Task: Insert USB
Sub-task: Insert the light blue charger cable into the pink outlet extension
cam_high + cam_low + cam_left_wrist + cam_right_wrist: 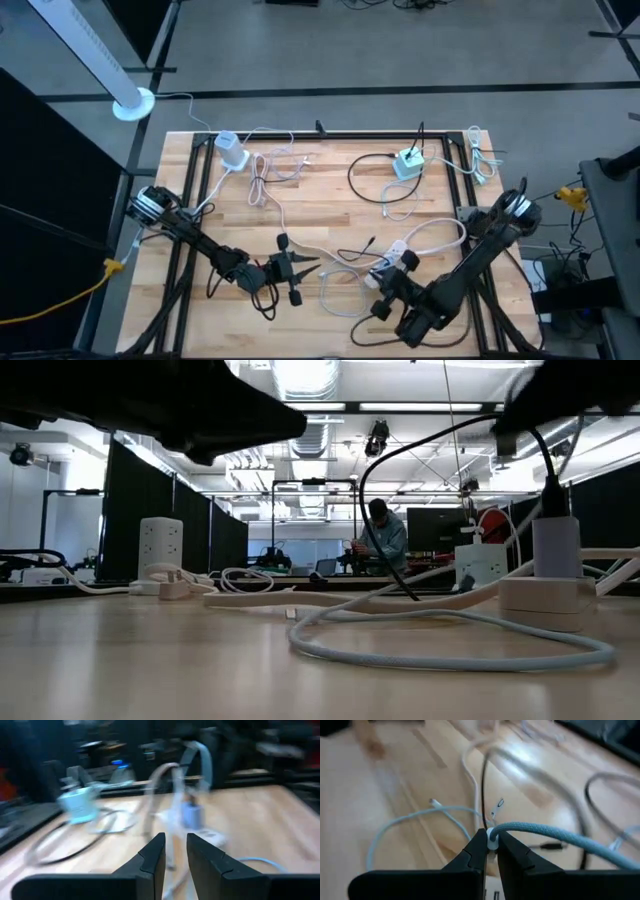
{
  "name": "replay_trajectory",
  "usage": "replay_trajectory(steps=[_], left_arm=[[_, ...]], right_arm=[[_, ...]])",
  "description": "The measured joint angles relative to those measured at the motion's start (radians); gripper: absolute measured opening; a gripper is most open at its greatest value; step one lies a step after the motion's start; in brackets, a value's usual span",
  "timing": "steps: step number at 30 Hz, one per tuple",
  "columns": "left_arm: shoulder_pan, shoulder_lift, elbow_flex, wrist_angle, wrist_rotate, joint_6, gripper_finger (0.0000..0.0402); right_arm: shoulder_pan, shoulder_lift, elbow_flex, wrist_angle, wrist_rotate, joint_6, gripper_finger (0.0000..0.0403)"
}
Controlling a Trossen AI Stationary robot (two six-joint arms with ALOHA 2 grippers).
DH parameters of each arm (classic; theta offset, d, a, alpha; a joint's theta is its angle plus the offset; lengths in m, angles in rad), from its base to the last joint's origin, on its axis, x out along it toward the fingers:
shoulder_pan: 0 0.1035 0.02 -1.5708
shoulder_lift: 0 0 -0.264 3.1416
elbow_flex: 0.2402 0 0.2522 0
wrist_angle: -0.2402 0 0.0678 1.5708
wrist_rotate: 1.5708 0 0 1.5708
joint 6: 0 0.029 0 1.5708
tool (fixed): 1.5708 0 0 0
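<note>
My right gripper (pixel 491 848) is shut on the end of a pale blue braided cable (pixel 560 839), above the wooden table at its near right (pixel 388 283). The rest of that cable lies in loops on the table (pixel 450 650). Beside it sits a white charger block (pixel 398 252), with a pale plug (pixel 556 547) standing in its top. My left gripper (pixel 175 851) hovers level at the near middle (pixel 305 262). Its fingers are a narrow gap apart, and I see nothing held between them. My right gripper pinches the braided cable's white end collar (pixel 491 839) between its two fingertips, slanting down from the table's near right. The end is lifted clear of the table. The cable leaves the fingers sideways and drops toward the loops lying on the wood.
Several loose white and black cables (pixel 270 175) cross the table. A white charger (pixel 232 150) stands at the far left and a teal one (pixel 408 163) at the far right. A person (pixel 383 540) sits in the room beyond the table.
</note>
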Motion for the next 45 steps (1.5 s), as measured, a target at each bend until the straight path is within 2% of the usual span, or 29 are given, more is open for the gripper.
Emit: replay_trajectory(steps=[4, 7, 10, 15, 18, 20, 25, 29, 34, 37, 43, 45], left_arm=[[0.001, -0.005, 0.001, 0.004, 0.267, 0.044, 0.0067], [0.007, -0.010, 0.009, 0.003, 0.350, 0.065, 0.0065], [0.029, -0.010, 0.022, -0.012, 0.422, 0.094, 0.0065], [0.104, -0.012, 0.064, -0.009, 0.726, 0.105, 0.0064], [0.153, -0.012, 0.101, -0.010, 0.927, 0.067, 0.0064], [0.182, -0.012, 0.132, -0.007, 1.013, 0.007, 0.0067], [0.239, -0.012, 0.205, -0.064, 1.187, -0.116, 0.0097], [0.259, -0.012, 0.257, -0.123, 1.207, -0.120, 0.0145], [0.259, -0.012, 0.282, -0.137, 1.043, -0.055, 0.0206], [0.261, -0.012, 0.290, -0.137, 1.018, -0.051, 0.0233], [0.260, -0.012, 0.307, -0.137, 1.029, -0.083, 0.0247], [0.260, -0.012, 0.313, -0.137, 1.074, -0.093, 0.0239]], right_arm=[[-0.009, -0.093, 0.008, 0.061, -0.033, -0.247, 0.0015], [-0.032, -0.171, 0.008, 0.208, -0.131, -0.505, 0.0015], [-0.079, -0.222, 0.005, 0.395, -0.314, -0.780, 0.0015], [-0.189, -0.249, 0.010, 0.627, -0.706, -1.144, 0.0015], [-0.261, -0.250, 0.013, 0.668, -0.909, -1.255, 0.0015], [-0.307, -0.250, 0.013, 0.670, -1.019, -1.296, 0.0015], [-0.378, -0.248, 0.013, 0.675, -1.179, -1.385, 0.0015], [-0.398, -0.248, 0.013, 0.678, -1.190, -1.435, 0.0015], [-0.398, -0.248, 0.013, 0.690, -1.189, -1.438, 0.0015], [-0.397, -0.248, 0.012, 0.689, -1.190, -1.433, 0.0015], [-0.402, -0.248, 0.012, 0.685, -1.187, -1.454, 0.0015], [-0.404, -0.248, 0.012, 0.678, -1.187, -1.457, 0.0015]])
